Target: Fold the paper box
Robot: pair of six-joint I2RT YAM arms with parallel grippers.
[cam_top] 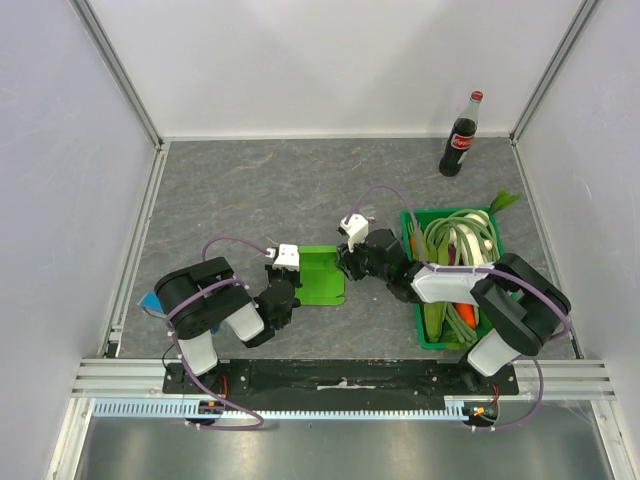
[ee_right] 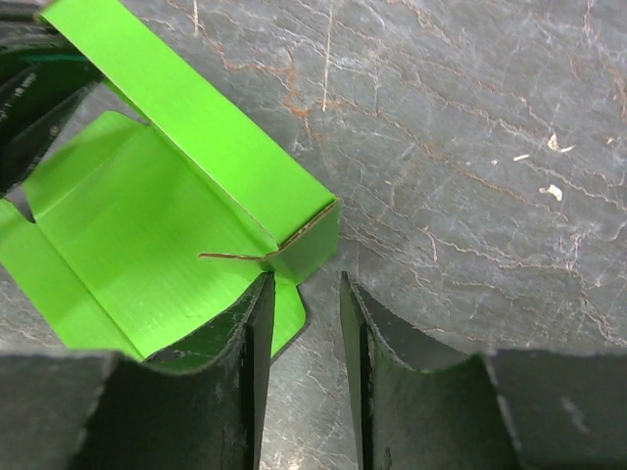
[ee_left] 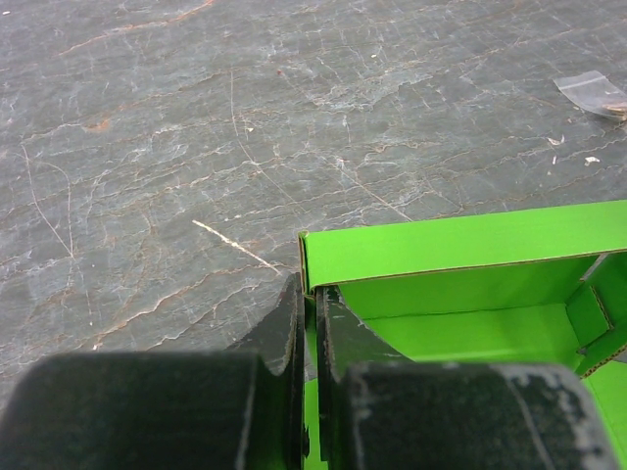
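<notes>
The small lime-green card paper box [cam_top: 322, 276] is lying half-formed on the grey stone-patterned table [cam_top: 250, 190], between the arms. The left gripper [ee_left: 309, 304] is pinching one wall, jaws pressed onto the card. The right gripper [ee_right: 304, 294] is hovering at the opposite corner, jaws spread, holding nothing. Judged step: raising the end flap; the next move is calling for a grip on that corner. Only the right wrist view is showing its gaping seam.
</notes>
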